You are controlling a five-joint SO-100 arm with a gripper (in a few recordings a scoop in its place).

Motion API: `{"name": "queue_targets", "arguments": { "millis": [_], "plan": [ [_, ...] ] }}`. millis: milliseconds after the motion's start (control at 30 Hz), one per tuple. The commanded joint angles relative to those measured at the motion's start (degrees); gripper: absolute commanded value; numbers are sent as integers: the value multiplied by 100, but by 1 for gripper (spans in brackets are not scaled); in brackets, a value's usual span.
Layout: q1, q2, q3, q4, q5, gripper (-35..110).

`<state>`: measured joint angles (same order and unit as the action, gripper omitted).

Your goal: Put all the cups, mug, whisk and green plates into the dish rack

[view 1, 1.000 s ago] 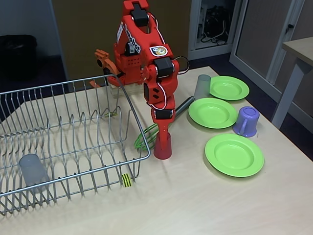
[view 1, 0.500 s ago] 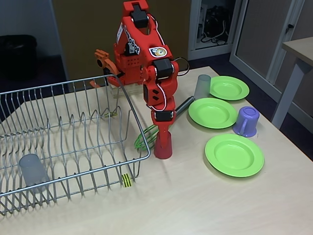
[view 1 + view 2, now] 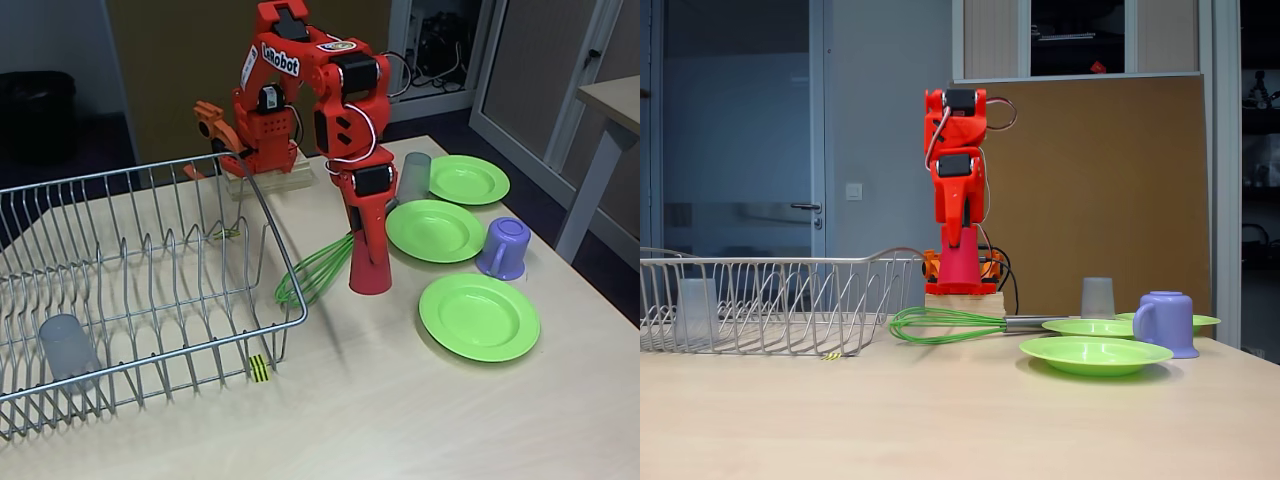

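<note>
On the pale wooden table (image 3: 400, 420), the orange robot's gripper (image 3: 368, 252) squeezes the little red plastic cup (image 3: 370, 270), lifted clear of the table in the low fixed view, likely to carry it over. The big silver wire dish rack (image 3: 150, 290) holds one see-through grey cup (image 3: 68, 345).

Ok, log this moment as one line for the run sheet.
gripper: shut on red cup, lifted off table | rack: one grey cup inside | whisk, mug, plates: on table
</note>
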<state>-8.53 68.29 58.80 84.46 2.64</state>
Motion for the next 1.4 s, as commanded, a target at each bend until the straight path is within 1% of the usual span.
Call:
{"name": "queue_targets", "arguments": {
  "millis": [0,167,300,467,600,800,1133,1367],
  "plan": [
    [404,773,-352,290,-554,1],
    [1477,1222,-562,677,-1406,1],
    [2443,1081,-905,817,-1995,1],
    [3489,176,-1187,598,-2443,2],
    [4025,-1107,-1986,545,-2725,2],
    [4430,-2575,-2979,492,-2962,3],
    [4755,-3349,-3472,369,-3243,5],
    [4860,-3551,-3718,404,-3366,19]
  ]
}}
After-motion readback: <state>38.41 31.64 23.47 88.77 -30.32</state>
